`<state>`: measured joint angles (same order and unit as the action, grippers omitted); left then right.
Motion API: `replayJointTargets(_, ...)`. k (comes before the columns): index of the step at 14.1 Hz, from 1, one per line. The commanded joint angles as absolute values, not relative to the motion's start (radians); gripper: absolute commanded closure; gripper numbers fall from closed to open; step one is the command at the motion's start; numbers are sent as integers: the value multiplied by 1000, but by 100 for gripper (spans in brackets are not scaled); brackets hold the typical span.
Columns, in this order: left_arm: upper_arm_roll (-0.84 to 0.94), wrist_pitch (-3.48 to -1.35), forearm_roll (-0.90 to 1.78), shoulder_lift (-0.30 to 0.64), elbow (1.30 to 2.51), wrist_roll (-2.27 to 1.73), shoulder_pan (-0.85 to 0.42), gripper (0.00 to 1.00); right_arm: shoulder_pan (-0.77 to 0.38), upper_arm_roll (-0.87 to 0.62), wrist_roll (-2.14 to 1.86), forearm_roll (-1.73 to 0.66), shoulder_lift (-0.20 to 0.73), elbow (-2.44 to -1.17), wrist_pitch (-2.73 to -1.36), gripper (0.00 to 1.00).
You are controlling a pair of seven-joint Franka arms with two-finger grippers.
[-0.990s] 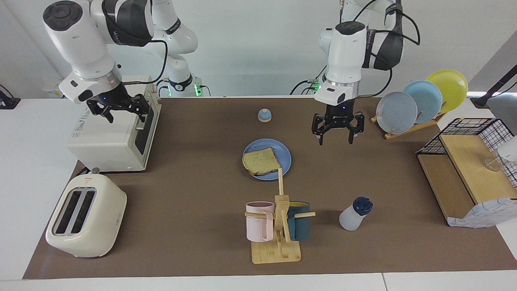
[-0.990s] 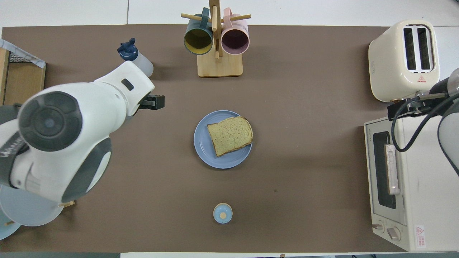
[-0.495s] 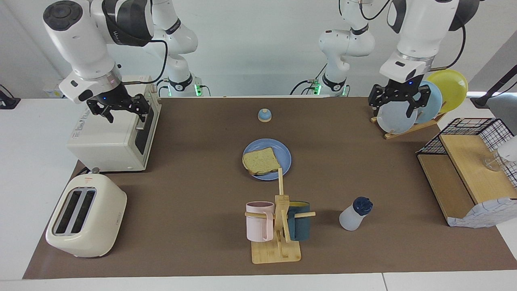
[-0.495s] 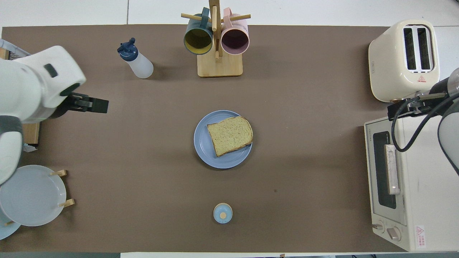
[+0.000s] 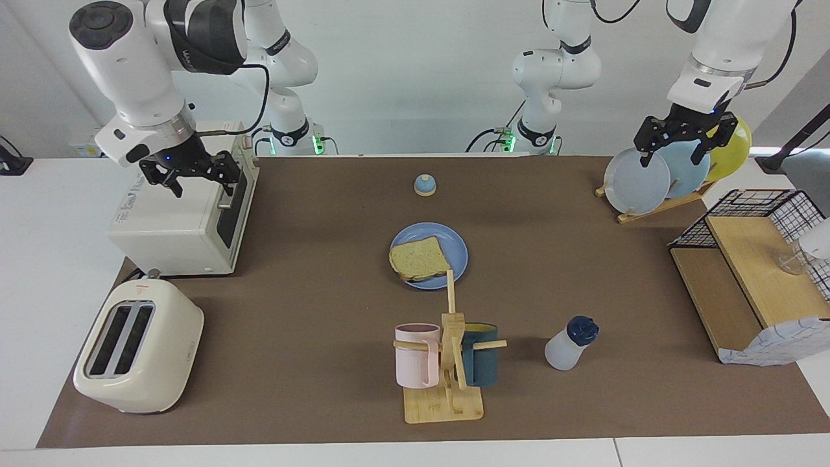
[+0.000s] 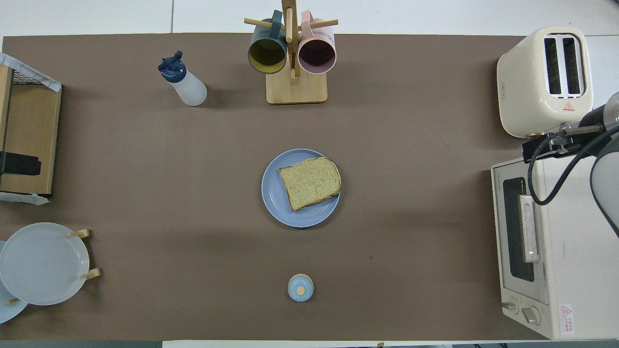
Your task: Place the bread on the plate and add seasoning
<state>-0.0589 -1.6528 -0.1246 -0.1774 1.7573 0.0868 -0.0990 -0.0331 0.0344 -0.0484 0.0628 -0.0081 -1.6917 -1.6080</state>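
Matt brown table cover (image 5: 311,311) — glossy plastic toaster (image 5: 138,346), wooden mug stand (image 5: 447,389).

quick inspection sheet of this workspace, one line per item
surface: brown mat covers the table.
job's things: tan bread slice on round blue plate; translucent seasoning bottle with navy cap stands beside the wooden mug rack.
clutter: cream toaster, white toaster oven, blue-domed bell, plate rack, wire shelf.
grippers: left gripper open over plate rack; right gripper open over toaster oven.
cables: black, on both arms.
surroundings: white wall.
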Motion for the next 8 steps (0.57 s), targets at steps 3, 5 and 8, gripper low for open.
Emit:
replayJointTargets(3, -63, -1629, -104, -193, 1744, 83, -83, 0, -20, 29, -77, 55, -21, -1698, -1594, 0)
replayJointTargets(5, -54, -1568, -68, -152, 1659, 83, -66, 0, -20, 29, -77, 55, -21, -1698, -1595, 0)
replayJointTargets(8, -45, -1436, -18, -11, 1455, 83, -38, 0, -20, 28, -77, 55, -21, -1698, -1594, 0)
